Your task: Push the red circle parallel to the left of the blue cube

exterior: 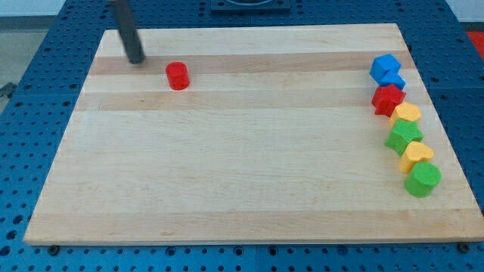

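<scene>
Wooden desk [227,166]: my tip [137,60] sits just left of red circle [178,75], blue cube [386,69] far right.

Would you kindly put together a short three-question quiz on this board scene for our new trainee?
1. True or false: my tip touches the red circle.
2. Which block sits nearest the view's top in the right-hand column? A) green cylinder B) blue cube C) red star
3. Fill in: my tip stands to the view's ____ of the red circle.

Key: 1. False, a gap of bare wooden board shows between them. 2. B. 3. Left, and slightly nearer the top.
</scene>
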{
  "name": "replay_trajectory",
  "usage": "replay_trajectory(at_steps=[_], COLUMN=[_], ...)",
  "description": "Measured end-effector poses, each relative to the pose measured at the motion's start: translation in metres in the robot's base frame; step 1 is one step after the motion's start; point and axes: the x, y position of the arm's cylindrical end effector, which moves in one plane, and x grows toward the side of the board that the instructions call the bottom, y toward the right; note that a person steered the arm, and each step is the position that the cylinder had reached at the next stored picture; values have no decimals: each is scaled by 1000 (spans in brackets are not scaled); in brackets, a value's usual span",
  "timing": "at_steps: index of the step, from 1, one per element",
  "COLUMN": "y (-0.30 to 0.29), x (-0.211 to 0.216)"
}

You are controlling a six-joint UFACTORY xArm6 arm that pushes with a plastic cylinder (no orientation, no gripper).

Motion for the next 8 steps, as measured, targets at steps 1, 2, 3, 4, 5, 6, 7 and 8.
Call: replay_trajectory(at_steps=[1,2,3,4,5,6,7,8], y=[-12,17,80,146,185,122,59,72], x=[41,74,74,59,55,69,63,35])
